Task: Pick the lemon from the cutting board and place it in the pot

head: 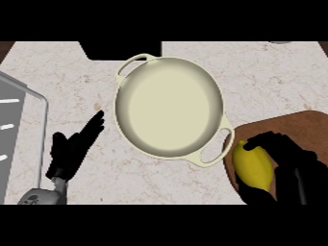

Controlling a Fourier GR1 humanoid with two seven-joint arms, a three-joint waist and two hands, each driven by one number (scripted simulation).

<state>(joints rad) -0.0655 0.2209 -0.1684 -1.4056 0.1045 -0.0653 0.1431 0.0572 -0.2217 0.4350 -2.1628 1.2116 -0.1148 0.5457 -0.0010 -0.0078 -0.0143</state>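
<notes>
Right hand (283, 149) curled round lemon (254, 166) over cutting board (308, 127) at worktop's right edge — cream pot (127, 103) mid-worktop; left hand (74, 149) released, fingers straight, near left edge.

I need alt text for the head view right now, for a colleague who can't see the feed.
The right robot hand curls around the yellow lemon over the brown cutting board at lower right. The cream pot sits mid-counter with nothing in it, and the left robot hand rests open at lower left.
</notes>
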